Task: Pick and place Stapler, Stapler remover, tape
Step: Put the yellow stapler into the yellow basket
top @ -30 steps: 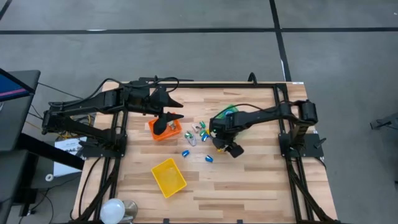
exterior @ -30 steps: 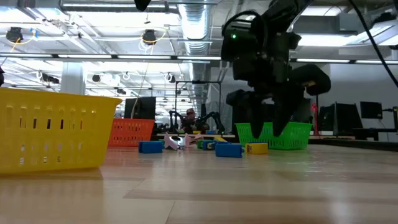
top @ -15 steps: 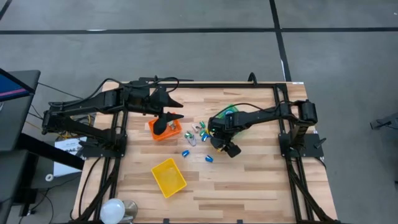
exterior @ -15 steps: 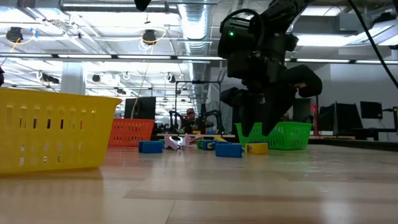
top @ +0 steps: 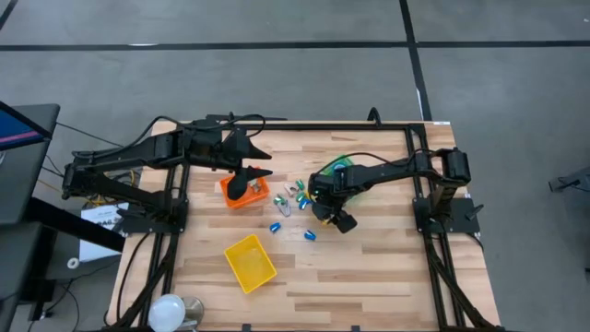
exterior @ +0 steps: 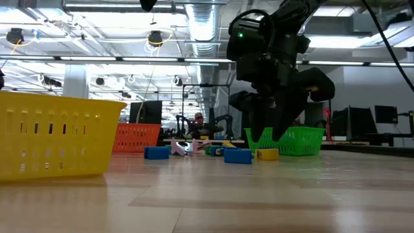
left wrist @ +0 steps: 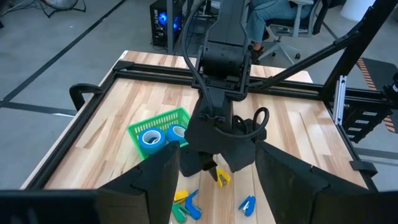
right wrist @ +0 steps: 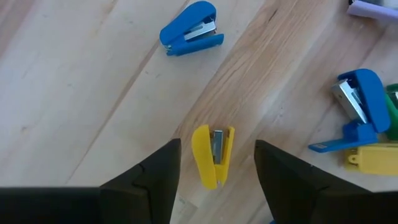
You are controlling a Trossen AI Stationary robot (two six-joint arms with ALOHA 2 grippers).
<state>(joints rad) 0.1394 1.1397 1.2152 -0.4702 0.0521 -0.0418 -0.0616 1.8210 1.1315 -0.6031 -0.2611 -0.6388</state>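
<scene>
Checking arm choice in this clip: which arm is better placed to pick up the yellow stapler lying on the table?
The right. Its gripper hangs open directly over the yellow stapler, fingers on either side. The left gripper sits over the orange bin, away from it.

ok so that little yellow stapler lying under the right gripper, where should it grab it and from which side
Probably straight from above, across the narrow middle of the yellow stapler. It lies on the wood with its two long flat sides free and nothing touching it. The right gripper is open, its fingers either side of the stapler, so lowering and closing should do.
</scene>
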